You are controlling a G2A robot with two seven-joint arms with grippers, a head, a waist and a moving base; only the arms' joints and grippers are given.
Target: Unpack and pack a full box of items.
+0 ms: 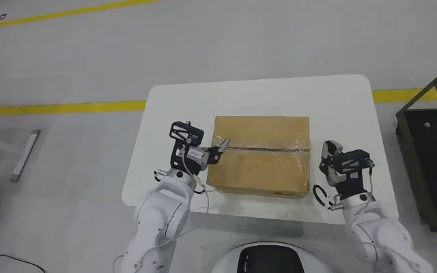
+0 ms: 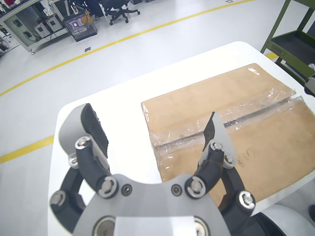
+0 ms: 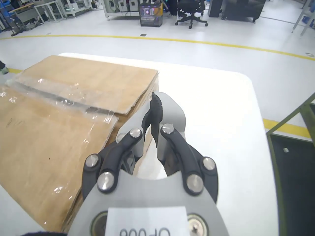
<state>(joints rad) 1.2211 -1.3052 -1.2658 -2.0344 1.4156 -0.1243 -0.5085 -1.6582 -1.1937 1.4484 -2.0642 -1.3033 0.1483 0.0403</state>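
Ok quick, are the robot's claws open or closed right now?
Left claw: open, holding nothing.
Right claw: closed, holding nothing.

Bright, even overhead light; glare off clear tape (image 2: 182,137) on the cardboard box (image 1: 259,140); faint soft shadows on the white counter (image 1: 273,95); wrist views bowed at edges.

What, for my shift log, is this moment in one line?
brown cardboard box: flaps closed, taped seam, on white table | left hand: open, at one end by seam | right hand: shut, beside opposite end
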